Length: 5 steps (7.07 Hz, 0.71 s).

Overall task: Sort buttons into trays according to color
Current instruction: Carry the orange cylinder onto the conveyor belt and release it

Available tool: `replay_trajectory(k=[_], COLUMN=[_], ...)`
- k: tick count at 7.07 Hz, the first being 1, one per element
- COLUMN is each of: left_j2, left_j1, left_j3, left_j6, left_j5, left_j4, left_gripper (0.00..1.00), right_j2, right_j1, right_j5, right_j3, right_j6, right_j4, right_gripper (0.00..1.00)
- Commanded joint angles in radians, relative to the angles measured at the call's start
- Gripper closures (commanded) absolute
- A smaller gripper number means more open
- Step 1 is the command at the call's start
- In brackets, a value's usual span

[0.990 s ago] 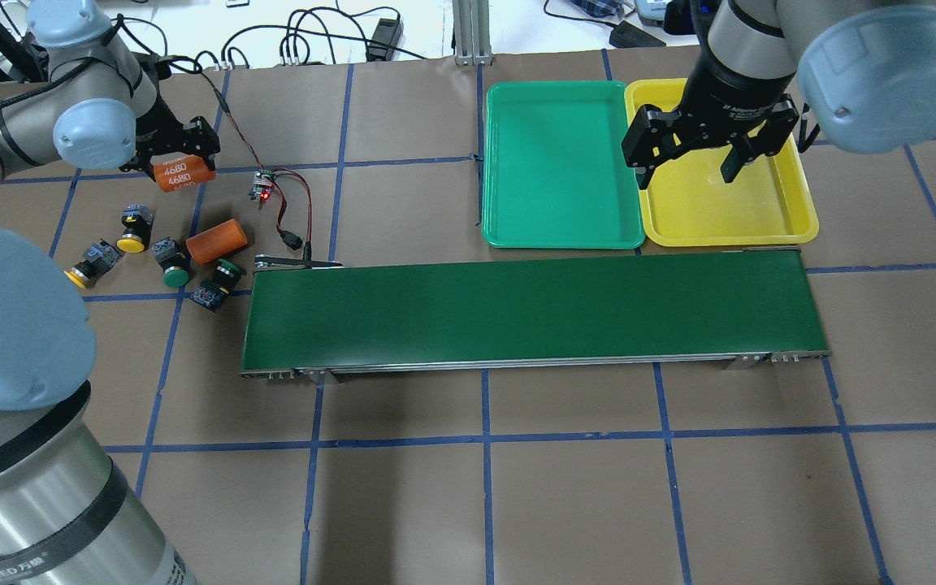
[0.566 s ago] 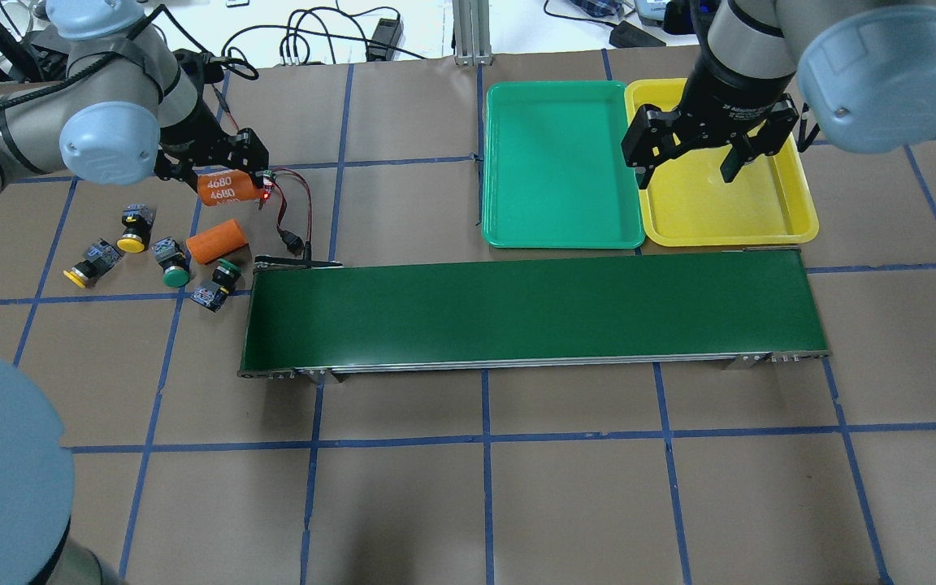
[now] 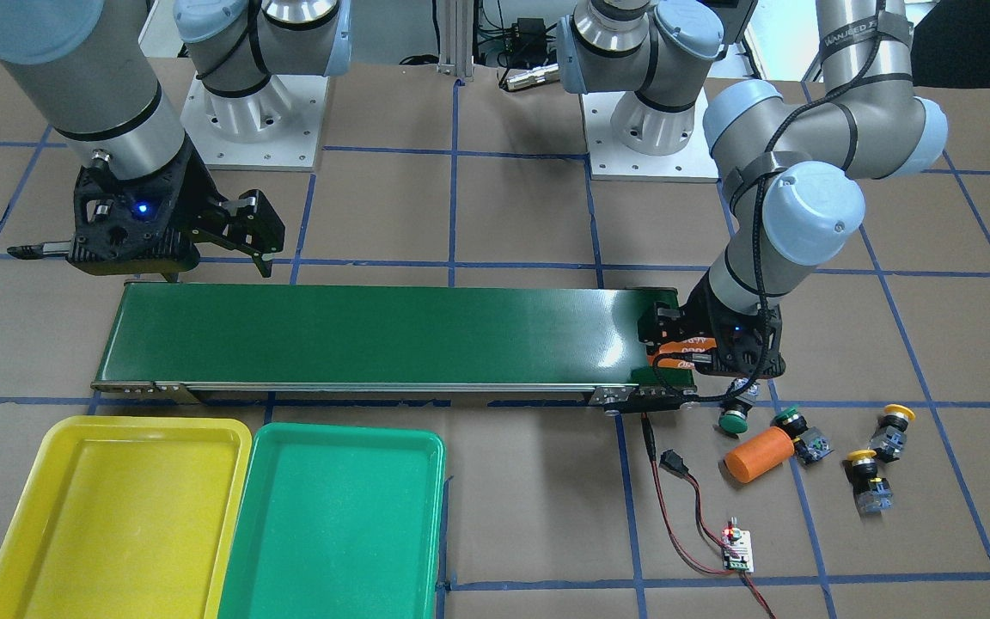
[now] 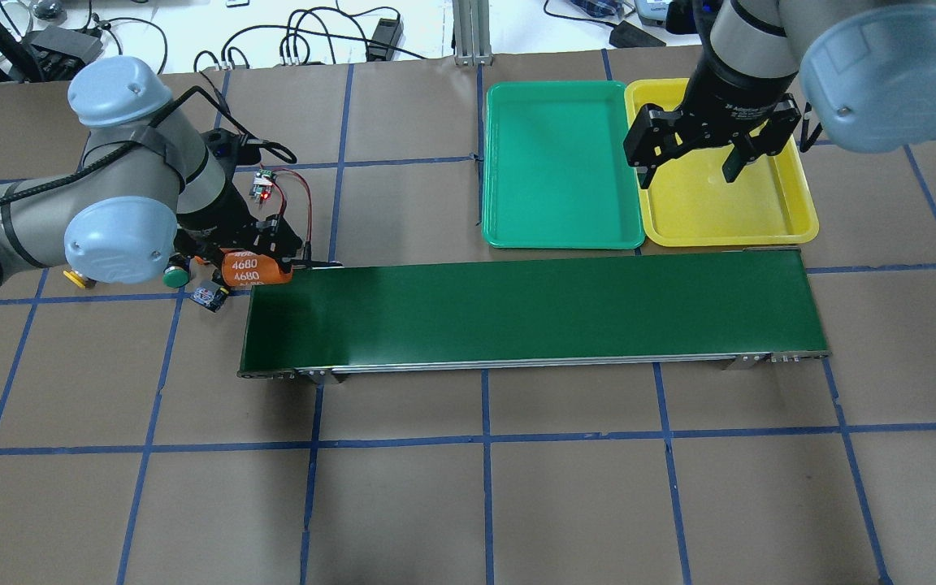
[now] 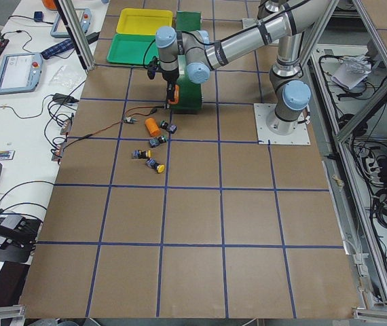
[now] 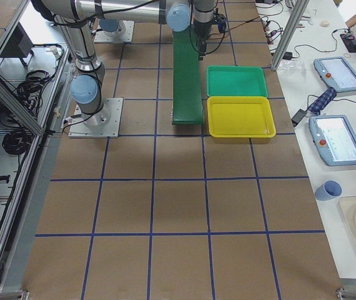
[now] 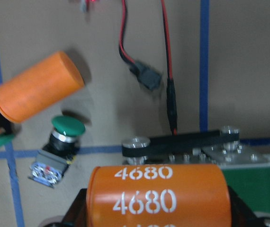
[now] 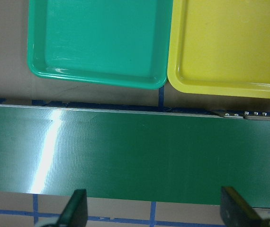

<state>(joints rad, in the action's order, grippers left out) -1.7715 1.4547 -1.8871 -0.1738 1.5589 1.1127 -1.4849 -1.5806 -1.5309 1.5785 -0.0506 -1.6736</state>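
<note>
buttons (image 3: 861, 456): two green caps, two yellow, black-clear bodies
left gripper (image 4: 253, 264): clamped on orange cylinder (image 7: 158, 198) "4680"
right gripper (image 4: 689, 166): wide apart, empty

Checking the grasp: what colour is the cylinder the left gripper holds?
The cylinder is orange with white 4680 lettering; left wrist view shows it best.

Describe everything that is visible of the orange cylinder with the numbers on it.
The orange cylinder looks smooth and matte, with "4680" printed in white in repeated rows on its side. It lies horizontal, clamped between the fingers of the left gripper, at the near end of the conveyor belt. Whether it touches the belt cannot be told. Its end faces are hidden.
</note>
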Motion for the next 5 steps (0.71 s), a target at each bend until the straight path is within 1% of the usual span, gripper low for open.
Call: replay_trajectory(k=[1, 3, 4, 5], left_j2=[0.03, 0.03, 0.018, 0.018], left_j1=[0.016, 0.024, 0.026, 0.026], left_j3=[-0.058, -0.073, -0.073, -0.075], left_j6=[-0.001, -0.013, -0.013, -0.013], left_j5=[0.006, 0.0, 0.01, 0.003], left_j4=[0.007, 0.003, 0.003, 0.003], left_gripper=[1.0, 1.0, 0.93, 0.7], right_j2=[0.0, 0.0, 0.0, 0.0], right_j1=[0.001, 0.001, 0.001, 0.001], right_j5=[0.0, 0.0, 0.0, 0.0], right_j3=[0.0, 0.0, 0.0, 0.0], right_j6=[0.0, 0.0, 0.0, 0.0], right_j4=[0.0, 0.0, 0.0, 0.0], right_gripper=[0.0, 0.0, 0.0, 0.0])
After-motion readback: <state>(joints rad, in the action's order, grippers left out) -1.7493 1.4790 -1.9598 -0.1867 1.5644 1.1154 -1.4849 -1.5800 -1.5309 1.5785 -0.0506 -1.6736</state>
